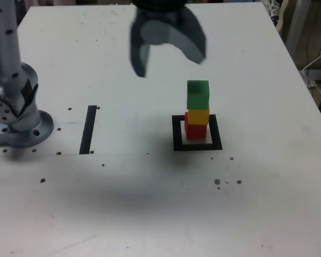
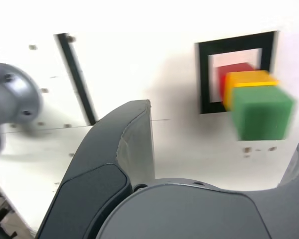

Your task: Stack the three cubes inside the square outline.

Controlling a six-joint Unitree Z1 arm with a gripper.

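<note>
In the wrist view the gripper (image 2: 204,164) fills the foreground, its dark jaws spread wide and holding nothing. In the exterior view it hangs above the white table (image 1: 150,214), to the left of and beyond the stack. The 3 cubes stand as 1 tower inside the square outline (image 1: 177,134), right of centre: red cube (image 1: 195,130) lowest, yellow cube (image 1: 198,115) next, green cube (image 1: 198,94) on top, each slightly offset. They look light, rigid and smooth; I would pinch opposite flat sides.
</note>
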